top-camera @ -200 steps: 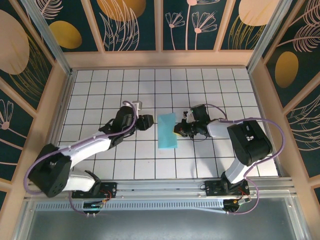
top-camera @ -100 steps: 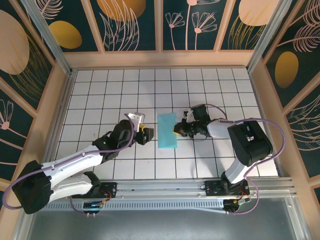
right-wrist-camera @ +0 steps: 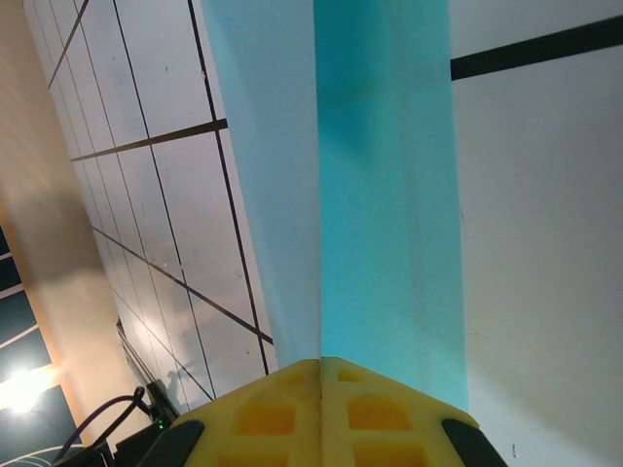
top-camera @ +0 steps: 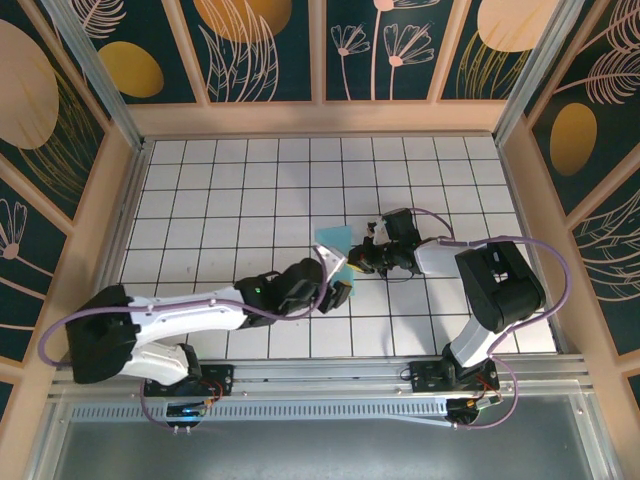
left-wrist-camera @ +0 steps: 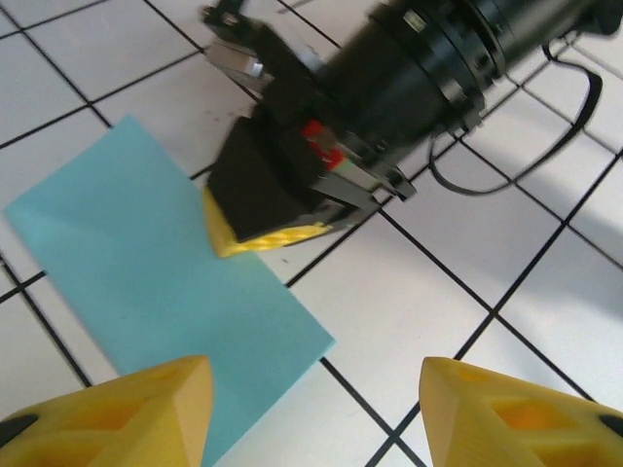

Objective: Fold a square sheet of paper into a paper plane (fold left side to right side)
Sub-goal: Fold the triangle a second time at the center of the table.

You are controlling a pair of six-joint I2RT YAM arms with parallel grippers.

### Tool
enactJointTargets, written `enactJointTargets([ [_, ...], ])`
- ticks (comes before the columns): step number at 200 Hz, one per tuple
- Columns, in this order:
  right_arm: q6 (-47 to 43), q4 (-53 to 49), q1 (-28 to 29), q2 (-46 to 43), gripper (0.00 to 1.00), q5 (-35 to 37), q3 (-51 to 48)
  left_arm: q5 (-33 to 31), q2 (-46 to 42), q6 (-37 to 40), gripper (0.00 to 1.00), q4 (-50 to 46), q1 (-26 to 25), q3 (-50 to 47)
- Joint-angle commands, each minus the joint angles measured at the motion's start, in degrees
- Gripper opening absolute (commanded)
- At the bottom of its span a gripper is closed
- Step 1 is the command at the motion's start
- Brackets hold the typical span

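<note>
Since a second before, the left pincer [top-camera: 338,285] had swung from the left of the sheet of paper [top-camera: 333,240] to its near end, fingers spread apart. Folded into a narrow turquoise strip, the sheet lay mid-bench [top-camera: 200,200], and the right pincer [top-camera: 357,262], fingers pressed together, touched its right edge.
</note>
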Motion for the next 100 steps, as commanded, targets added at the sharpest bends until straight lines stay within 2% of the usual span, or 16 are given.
enactJointTargets([
  [1, 0.8, -0.3, -0.4, -0.6, 0.0, -0.7, 0.2, -4.0, 5.2, 3.1, 0.59, -2.4, -2.4, 3.9],
  [33, 0.6, -0.6, -0.5, -0.5, 0.0, -0.9, 0.3, -7.4, 12.3, 3.5, 0.63, -4.3, -4.4, 8.0],
  [100, 0.1, -1.3, -0.5, -0.7, 0.0, -1.0, 0.4, -15.7, 22.6, 2.0, 0.69, -11.1, -4.7, 14.9],
])
